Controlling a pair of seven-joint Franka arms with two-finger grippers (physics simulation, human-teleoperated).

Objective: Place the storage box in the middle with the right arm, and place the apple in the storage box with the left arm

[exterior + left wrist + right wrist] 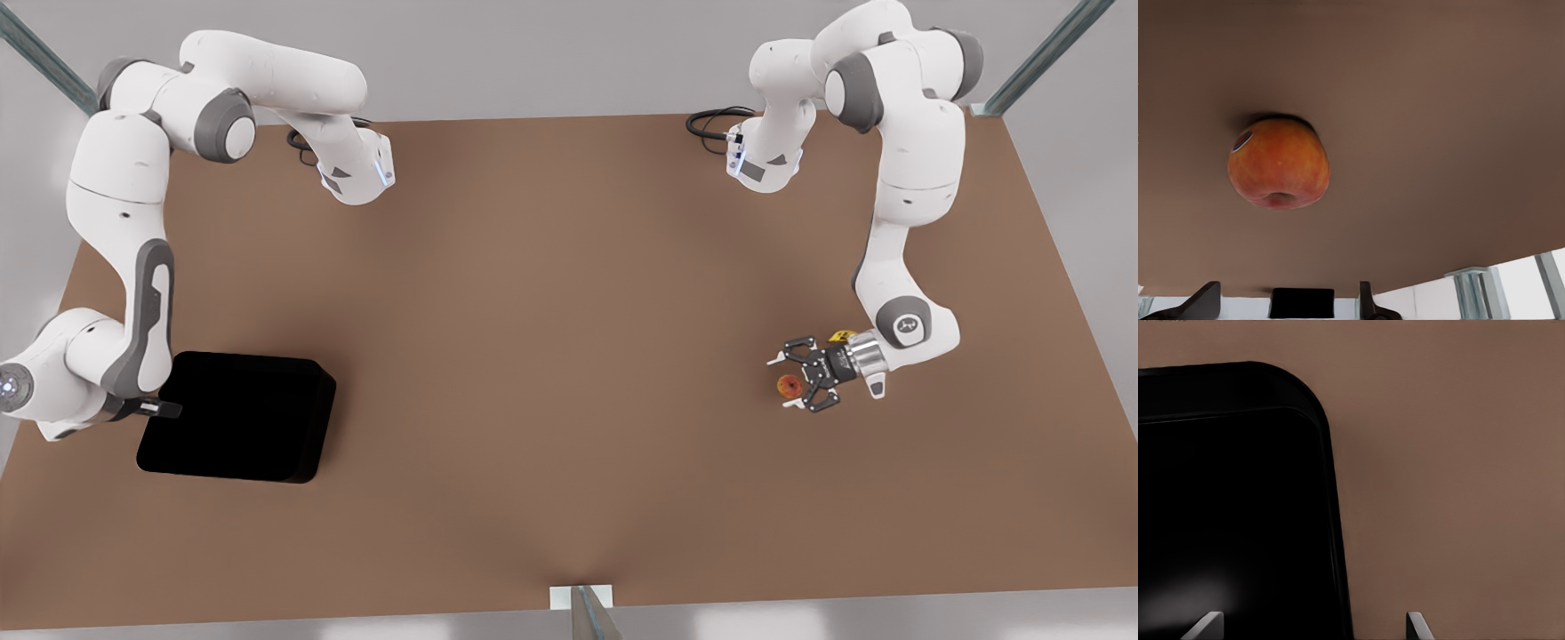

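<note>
A wide brown table (569,356) lies bare across its middle. At the front view's left edge, the right gripper (1313,627), jaws spread, straddles the wall of the black storage box (236,416). Well apart, toward the front view's right, the left gripper (794,382) hangs spread over the apple (788,386).

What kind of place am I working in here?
Most likely a simulated tabletop test cell, not a real kitchen or shop: a plain brown table with metal frame struts at its corners, two white arms mounted at its far edge, and just a black storage box, an apple and a small yellow item.
</note>
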